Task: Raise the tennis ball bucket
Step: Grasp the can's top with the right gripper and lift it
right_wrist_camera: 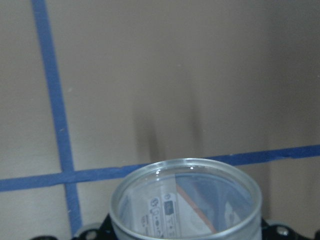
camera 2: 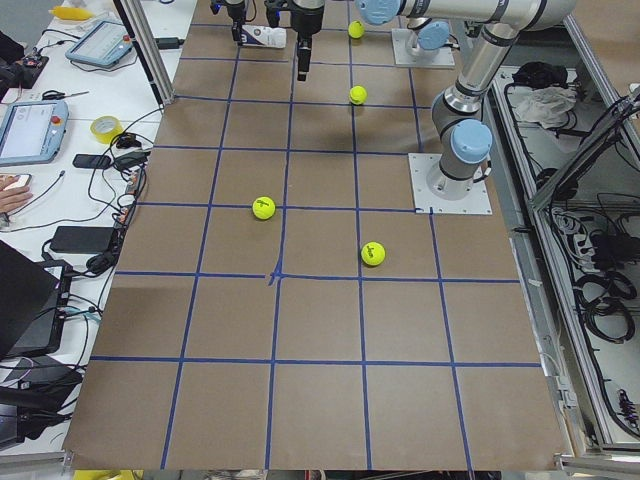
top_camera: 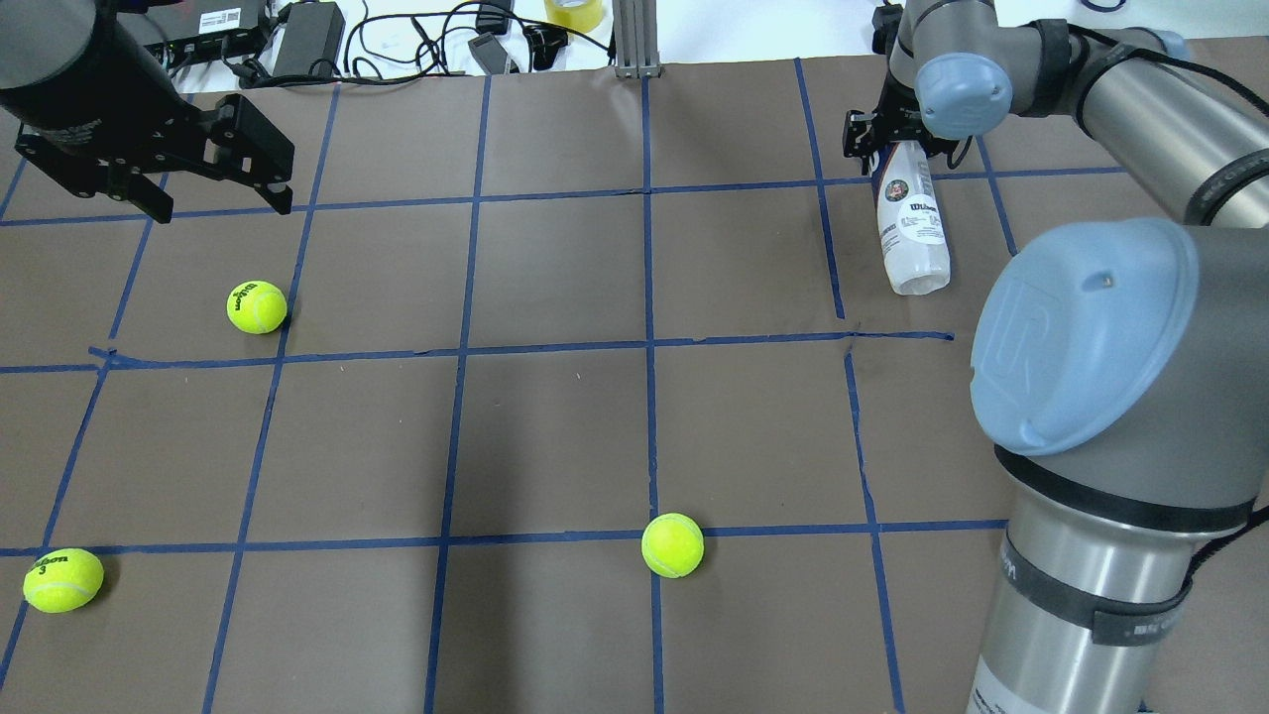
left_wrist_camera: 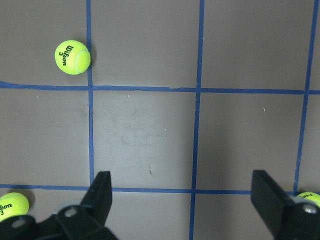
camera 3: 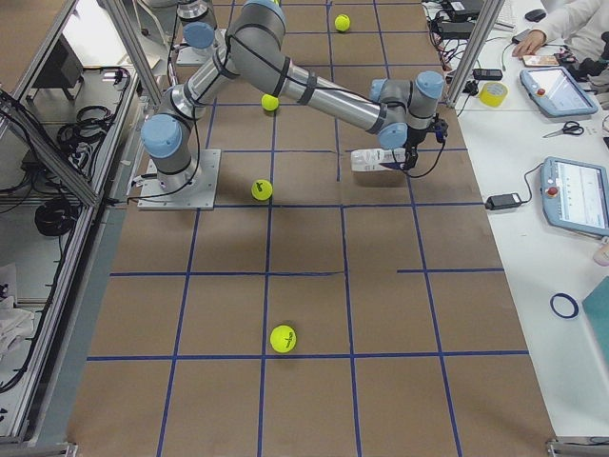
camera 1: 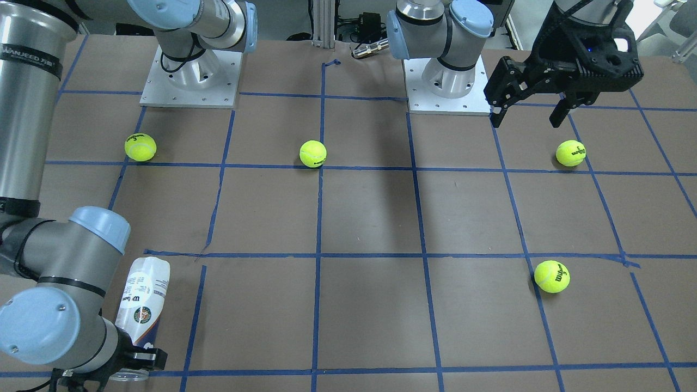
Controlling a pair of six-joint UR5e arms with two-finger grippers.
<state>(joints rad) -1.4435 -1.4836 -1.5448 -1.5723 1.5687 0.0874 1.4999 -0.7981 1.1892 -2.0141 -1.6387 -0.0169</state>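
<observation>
The tennis ball bucket (camera 1: 142, 305) is a clear can with a white Wilson label, near the table's far edge on my right side. It also shows in the overhead view (top_camera: 912, 223). My right gripper (camera 1: 136, 363) is shut on its open end, and the can slants away from the gripper. I cannot tell whether its closed end touches the table. In the right wrist view the can's round rim (right_wrist_camera: 186, 200) fills the bottom of the frame. My left gripper (top_camera: 213, 198) is open and empty, above the table far from the can.
Several yellow-green tennis balls lie scattered on the brown gridded table, one (top_camera: 257, 306) close below my left gripper, one (top_camera: 672, 544) at the middle near my side, one (top_camera: 63, 579) at the near left. Cables and boxes (top_camera: 297, 30) lie past the far edge.
</observation>
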